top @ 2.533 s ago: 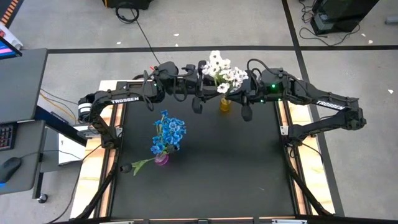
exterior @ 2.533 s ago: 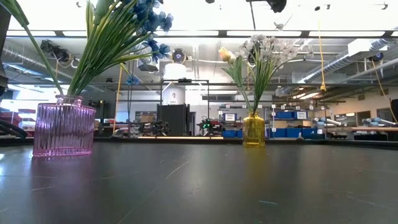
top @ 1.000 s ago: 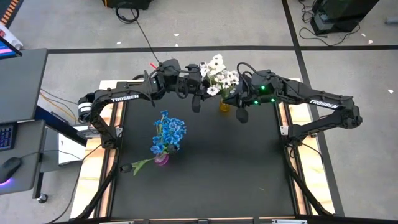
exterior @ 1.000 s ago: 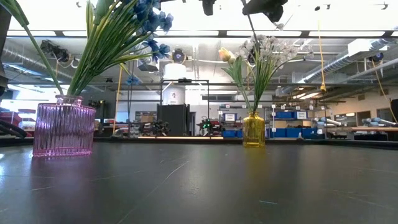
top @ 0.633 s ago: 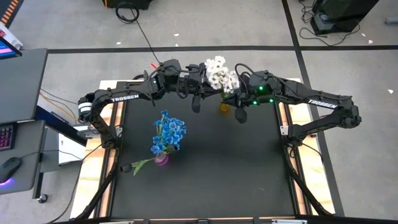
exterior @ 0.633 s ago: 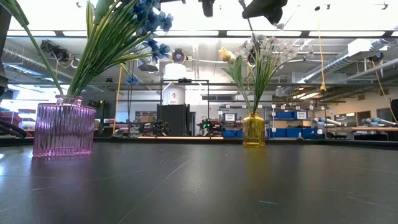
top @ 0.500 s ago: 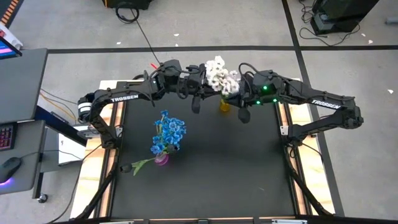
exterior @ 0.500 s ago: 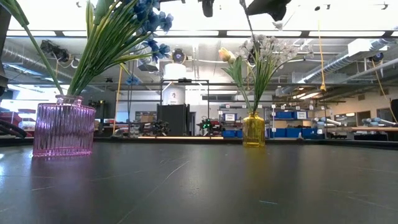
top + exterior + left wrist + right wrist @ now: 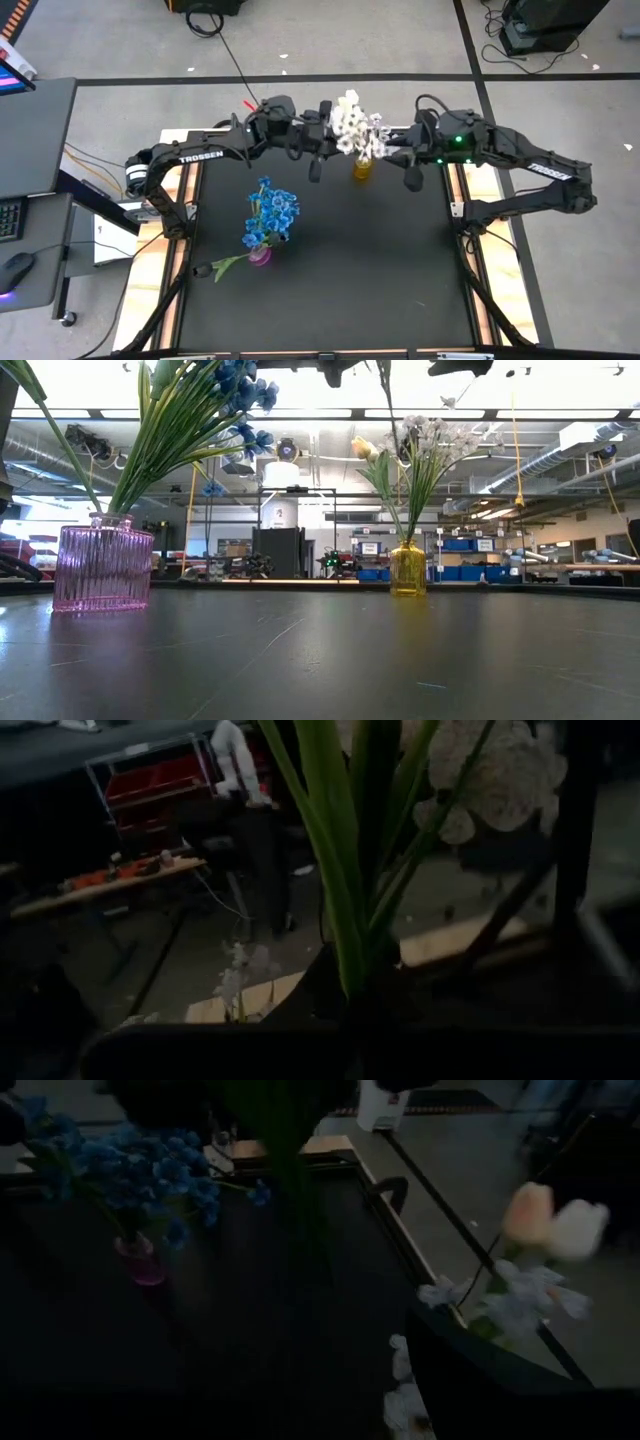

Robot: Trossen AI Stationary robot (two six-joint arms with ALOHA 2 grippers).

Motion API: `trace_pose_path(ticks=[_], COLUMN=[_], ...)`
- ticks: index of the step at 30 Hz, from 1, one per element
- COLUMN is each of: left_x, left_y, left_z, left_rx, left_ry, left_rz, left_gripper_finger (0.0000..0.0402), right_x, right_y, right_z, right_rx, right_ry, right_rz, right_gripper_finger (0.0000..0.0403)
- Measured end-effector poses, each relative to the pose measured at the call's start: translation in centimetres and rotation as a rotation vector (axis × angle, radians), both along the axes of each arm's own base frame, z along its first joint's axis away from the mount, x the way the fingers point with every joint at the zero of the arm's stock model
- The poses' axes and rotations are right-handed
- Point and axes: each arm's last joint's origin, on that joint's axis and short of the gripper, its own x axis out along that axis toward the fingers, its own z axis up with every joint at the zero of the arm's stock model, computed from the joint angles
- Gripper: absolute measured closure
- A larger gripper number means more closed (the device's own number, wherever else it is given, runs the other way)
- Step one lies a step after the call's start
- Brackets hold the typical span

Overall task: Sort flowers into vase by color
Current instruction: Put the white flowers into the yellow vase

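High over the table's far side, my left gripper [image 9: 322, 150] is shut on a spray of white flowers [image 9: 350, 125], just left of the yellow vase [image 9: 362, 168]. That vase [image 9: 407, 568] holds more white flowers [image 9: 425, 440] and tulip buds [image 9: 555, 1220]. My right gripper [image 9: 402, 166] stands open to the vase's right, apart from the spray. Blue flowers [image 9: 270, 215] stand in a pink vase [image 9: 103, 568] at the table's left middle. My left gripper pinches the spray's green stems and leaves [image 9: 352, 955] between its two fingers, well below the white blossoms [image 9: 500, 780]. It comes level from the table's left. The spray is lifted clear, blossoms up, and its lower stem [image 9: 384, 382] hangs above the yellow vase.
A green stem [image 9: 225, 265] leans out of the pink vase toward the near left. The dark tabletop [image 9: 350, 280] has wooden side rails [image 9: 485, 300]. Beyond the left edge a desk [image 9: 30, 180] stands.
My right gripper has let go of the white spray and drawn back toward the table's right edge, rising a little. The spray stays high over the yellow vase in my left gripper, which has rolled slightly and tilted the blossoms.
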Motion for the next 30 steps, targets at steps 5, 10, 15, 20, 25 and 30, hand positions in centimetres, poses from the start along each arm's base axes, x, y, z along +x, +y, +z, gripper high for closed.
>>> trace_pose_path(ticks=[5, 10, 15, 20, 25, 30], left_x=[-0.1, -0.6, -1.1, -1.6, -2.1, -1.7], left_y=[0.1, 1.2, 2.5, 3.3, 4.1, 5.0], left_z=[-0.6, -0.8, -1.0, -1.2, -1.3, -2.3], left_rx=[0.131, 0.105, 0.090, 0.135, 0.159, 0.174], left_ry=[0.038, 0.050, 0.065, 0.058, 0.053, 0.064], left_rz=[-0.006, -0.067, -0.060, -0.138, -0.204, -0.197], left_gripper_finger=[0.0392, 0.0392, 0.0392, 0.0392, 0.0392, 0.0392], right_x=[-1.3, -2.0, -2.0, -2.0, -2.1, -2.1], right_y=[0.3, 0.5, 0.5, 0.5, 0.5, 0.5], right_z=[0.5, 0.7, 0.6, 0.5, 0.4, 0.4], right_rx=[0.006, 0.019, 0.021, 0.024, 0.027, 0.031], right_ry=[-0.019, -0.033, -0.026, -0.016, -0.007, -0.004], right_rz=[-0.009, -0.016, -0.016, -0.016, -0.017, -0.019], right_gripper_finger=[0.0205, 0.0205, 0.0206, 0.0206, 0.0206, 0.0206])
